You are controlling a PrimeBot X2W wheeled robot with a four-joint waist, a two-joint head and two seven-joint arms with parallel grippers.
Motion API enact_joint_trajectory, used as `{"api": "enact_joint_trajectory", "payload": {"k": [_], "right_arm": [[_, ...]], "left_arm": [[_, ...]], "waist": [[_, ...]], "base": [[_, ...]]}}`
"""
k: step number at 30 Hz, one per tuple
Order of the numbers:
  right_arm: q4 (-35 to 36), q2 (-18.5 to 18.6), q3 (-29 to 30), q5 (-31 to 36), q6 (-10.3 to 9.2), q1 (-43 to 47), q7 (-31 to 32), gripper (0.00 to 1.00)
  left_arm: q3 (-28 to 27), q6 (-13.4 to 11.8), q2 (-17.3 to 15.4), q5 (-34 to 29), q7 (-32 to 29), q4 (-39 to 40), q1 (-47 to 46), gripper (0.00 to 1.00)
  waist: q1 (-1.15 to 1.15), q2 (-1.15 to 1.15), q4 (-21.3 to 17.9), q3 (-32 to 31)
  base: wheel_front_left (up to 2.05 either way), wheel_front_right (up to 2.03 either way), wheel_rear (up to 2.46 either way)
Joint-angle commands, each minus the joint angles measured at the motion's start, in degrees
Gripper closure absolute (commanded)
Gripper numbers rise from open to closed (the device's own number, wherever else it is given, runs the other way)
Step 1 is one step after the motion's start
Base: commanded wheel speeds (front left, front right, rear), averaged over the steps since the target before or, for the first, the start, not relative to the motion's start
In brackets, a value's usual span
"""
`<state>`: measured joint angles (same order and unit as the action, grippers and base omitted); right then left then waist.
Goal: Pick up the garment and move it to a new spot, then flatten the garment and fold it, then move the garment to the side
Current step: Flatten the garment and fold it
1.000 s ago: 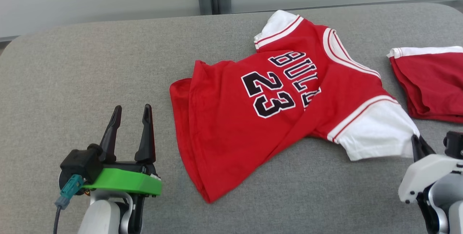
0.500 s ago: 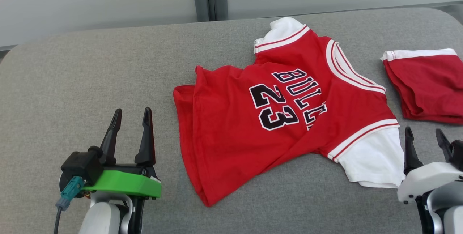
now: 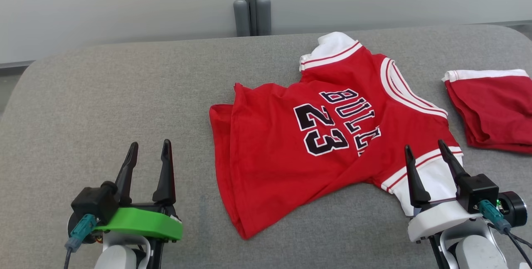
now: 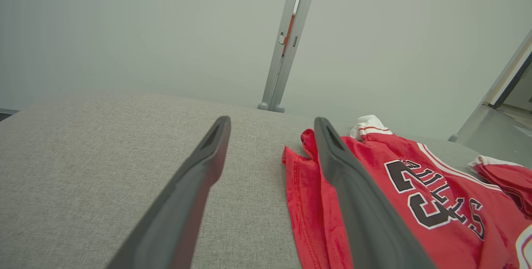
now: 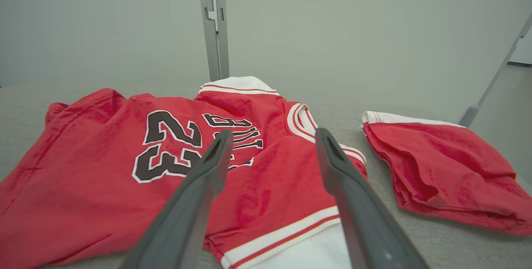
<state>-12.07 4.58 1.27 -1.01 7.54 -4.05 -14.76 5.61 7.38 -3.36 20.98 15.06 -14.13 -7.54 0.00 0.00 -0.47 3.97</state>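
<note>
Jersey (image 3: pixel 324 136), red thin cloth with white sleeves, rumpled right of centre on grey fabric tabletop (image 3: pixel 104 107). Likely light, limp, apt to bunch; best pinched at hem corners or shoulders. Left hand (image 3: pixel 150 143) and right hand (image 3: pixel 424 145) spread, empty.

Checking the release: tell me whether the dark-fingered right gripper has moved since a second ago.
Yes. The right gripper went left, from below the folded red shorts to over the red jersey's white sleeve.
</note>
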Motion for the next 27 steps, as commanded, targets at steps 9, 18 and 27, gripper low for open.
{"api": "enact_joint_trajectory", "payload": {"k": [9, 18, 27], "right_arm": [[0.6, 0.3, 0.5, -1.6, -0.11, 0.8, -0.4, 0.00], [1.7, 0.2, -0.3, -2.0, -0.11, 0.3, -0.4, 0.00], [2.2, 0.2, -1.7, -2.9, -0.11, -1.8, -0.4, 0.00]], "left_arm": [[-0.2, 0.2, -0.1, 0.5, 0.1, -1.6, 1.7, 0.00], [11.7, 0.2, -1.0, 7.0, -0.2, -14.5, -7.6, 0.00], [20.8, 0.2, -2.8, 15.5, -1.0, -26.9, -19.2, 0.00]], "waist": [[0.00, 0.00, 1.3, -2.5], [0.00, 0.00, -0.4, -0.5], [0.00, 0.00, -5.5, 3.7]], "base": [[0.00, 0.00, 0.00], [0.00, 0.00, 0.00], [0.00, 0.00, 0.00]]}}
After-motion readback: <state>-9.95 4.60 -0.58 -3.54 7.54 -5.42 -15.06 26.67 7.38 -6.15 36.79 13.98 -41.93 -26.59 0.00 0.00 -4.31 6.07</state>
